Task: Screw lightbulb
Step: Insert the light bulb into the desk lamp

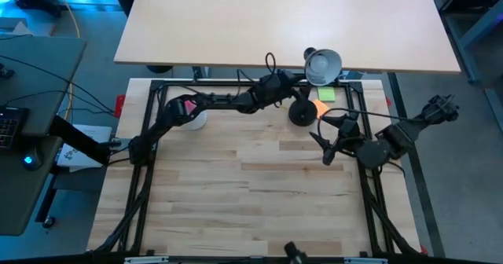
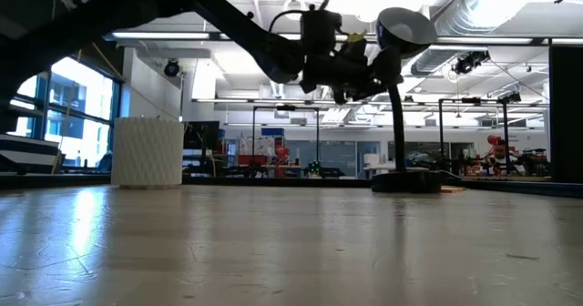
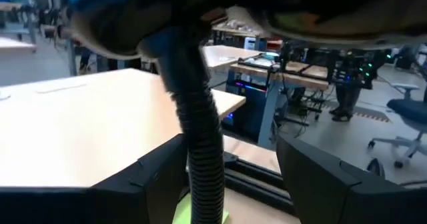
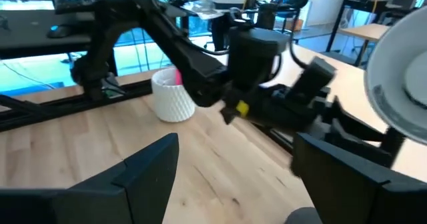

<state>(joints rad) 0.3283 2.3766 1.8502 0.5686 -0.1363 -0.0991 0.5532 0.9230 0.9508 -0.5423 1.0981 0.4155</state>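
A black desk lamp stands at the table's far right, with its base (image 1: 301, 112) on the wood and its shade (image 1: 322, 64) tipped over the far edge. My left gripper (image 3: 230, 144) reaches level across the table, open, its fingers on either side of the lamp's ribbed neck (image 3: 200, 137) just below the shade. A pale rounded form shows inside the shade (image 4: 407, 84); I cannot tell whether it is the lightbulb. My right gripper (image 1: 321, 138) hangs open in the air just on the near side of the lamp base, holding nothing. My left gripper has the lamp's neck (image 3: 203, 164) between its open fingers, close beside one finger (image 3: 163, 177). The fingers come level from the table's left and lie across the neck. Whether a finger touches the neck, I cannot tell.
A white ribbed cup (image 1: 191, 116) with pink items stands at the far left under the left arm. Green (image 1: 326, 94) and orange (image 1: 321, 107) notes lie beside the lamp base. A larger pale table (image 1: 283, 20) adjoins the far edge. Bare wood (image 1: 251, 193) fills the near half.
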